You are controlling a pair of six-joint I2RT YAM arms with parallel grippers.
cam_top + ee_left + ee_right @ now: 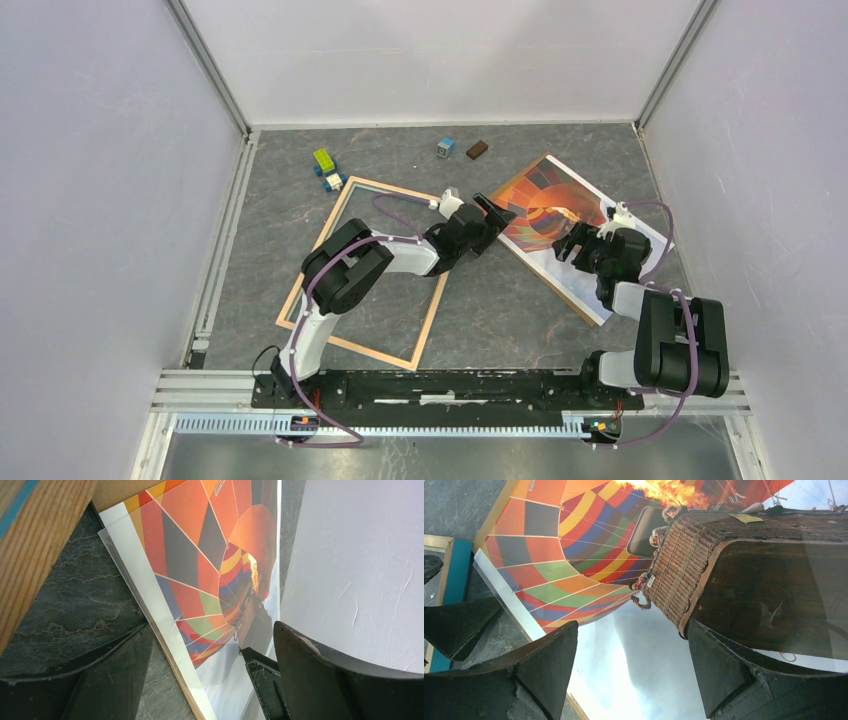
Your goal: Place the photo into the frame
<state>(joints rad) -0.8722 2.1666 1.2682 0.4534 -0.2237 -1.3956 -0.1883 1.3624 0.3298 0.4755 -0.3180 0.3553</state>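
Photo (pixel 540 200) runs 10-to-4 o'clock; frame (pixel 365 182) at its 9. R gripper (pixel 572 243) over it, L gripper (pixel 497 212) at its edge; both jaws wide, empty.

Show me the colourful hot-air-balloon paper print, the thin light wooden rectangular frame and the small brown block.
balloon print (pixel 545 205), top view, its orange swirl.
wooden frame (pixel 35 545), left wrist view, a rail's wood grain.
brown block (pixel 477 150), top view, its top face.

A lab test cell: white panel walls (pixel 450 50) (aluminium-edged) box in a grey stone-patterned tabletop (pixel 500 310), silver slotted rail (pixel 190 385) along its near edge.
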